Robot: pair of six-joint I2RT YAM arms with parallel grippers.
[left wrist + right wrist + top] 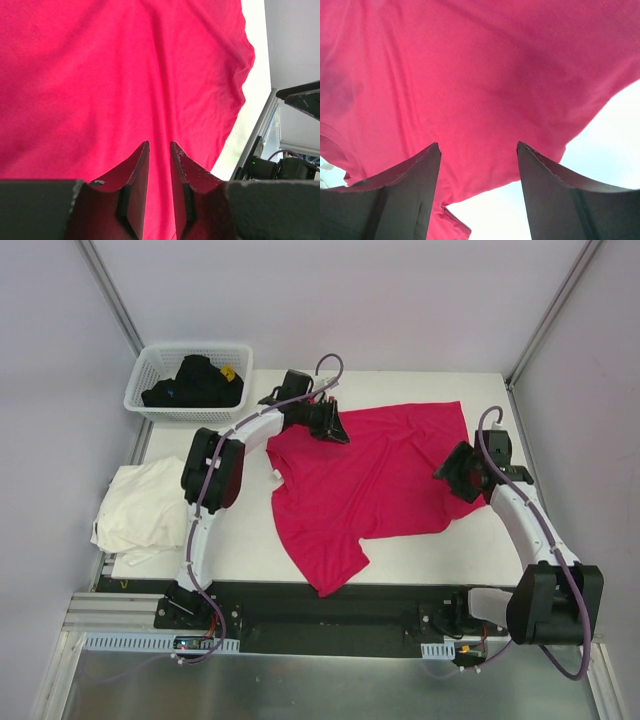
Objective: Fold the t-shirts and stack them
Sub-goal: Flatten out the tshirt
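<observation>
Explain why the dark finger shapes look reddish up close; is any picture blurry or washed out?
Left wrist: the magenta-red cloth t-shirt reflects red onto the left gripper. Right wrist: cloth soft-focused, white table blown out. Top external: sharp, evenly lit.

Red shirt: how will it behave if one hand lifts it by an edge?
Likely floppy: the red shirt lies flat with soft creases, so it would probably drape and bunch rather than hold shape. Probably light, being thin cloth. Pushed, it would likely wrinkle up on the table rather than slide whole.
</observation>
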